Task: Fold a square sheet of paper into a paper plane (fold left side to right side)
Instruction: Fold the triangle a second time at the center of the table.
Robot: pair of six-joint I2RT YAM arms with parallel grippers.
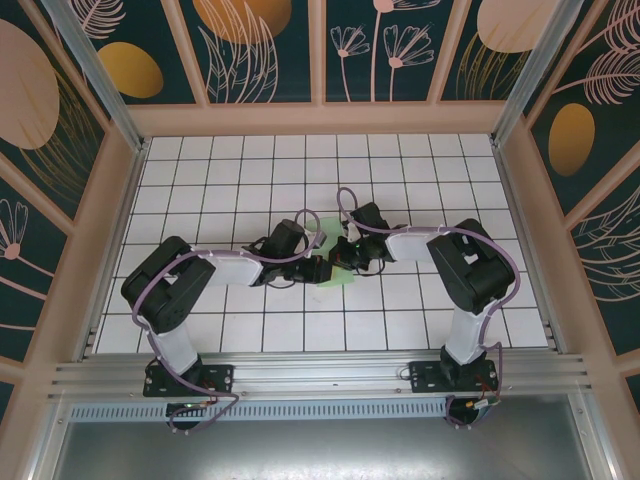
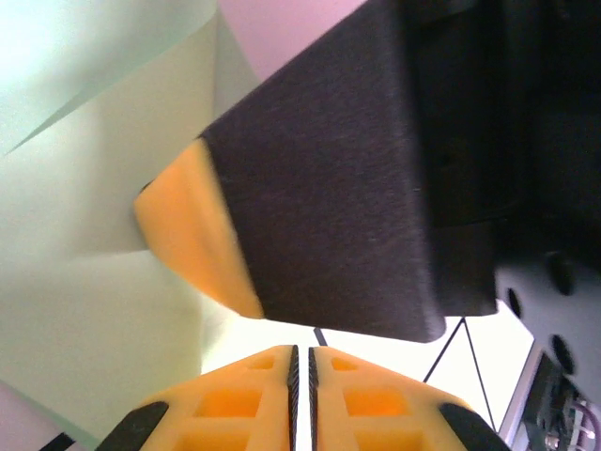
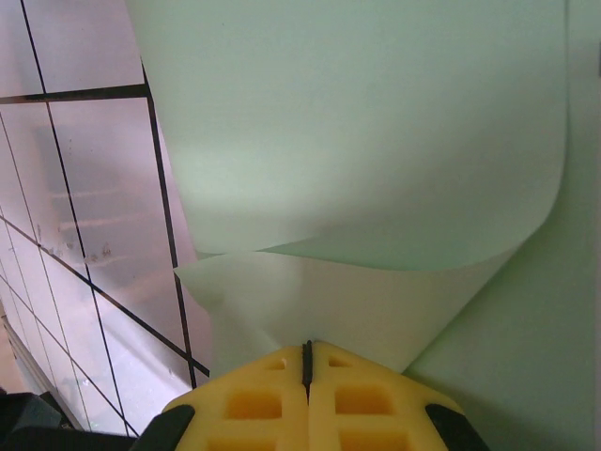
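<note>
- The square sheet of paper sat mid-table, one flap curled over, uncreased
- Right end effector pressed together, seemingly pinching the sheet's edge
- Left end effector slightly open; any hold undetermined
- Step judged: left-to-right fold; next move calls for matching edges, then creasing

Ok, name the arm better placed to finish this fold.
Right, probably: the right end effector looks shut on the edge of the curled-over square sheet of paper, while the left end effector is slightly open, gripping nothing visible.
</note>
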